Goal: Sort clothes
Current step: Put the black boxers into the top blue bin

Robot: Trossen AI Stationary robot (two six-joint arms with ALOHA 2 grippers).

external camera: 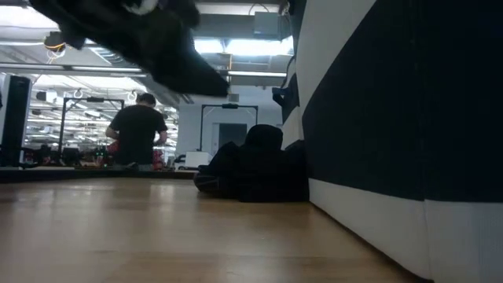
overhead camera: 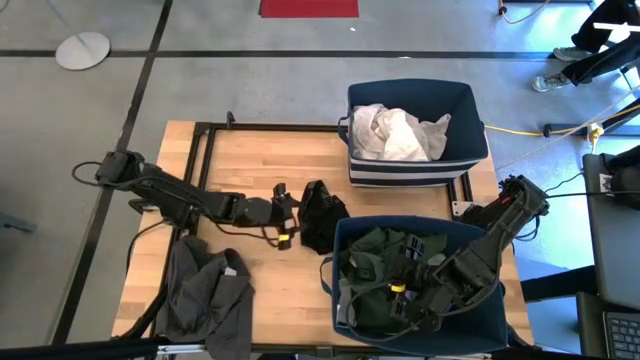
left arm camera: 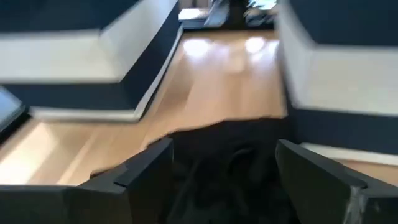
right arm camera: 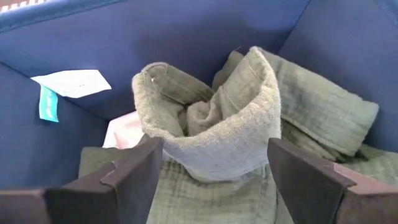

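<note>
The left gripper [overhead camera: 292,216] hangs spread beside the black garment [overhead camera: 318,215] — it should straddle the heap. The right gripper [overhead camera: 398,297], released, sits over the green garment [right arm camera: 217,124].

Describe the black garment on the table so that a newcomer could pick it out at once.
Start from the near navy bin, the one holding dark green clothes. Just outside that bin's left wall, on the bare wood, lies a small crumpled black garment, with the left tool open right beside it. Unlike the larger charcoal grey garment near the table's front left corner, it is black and bunched compactly.
</note>
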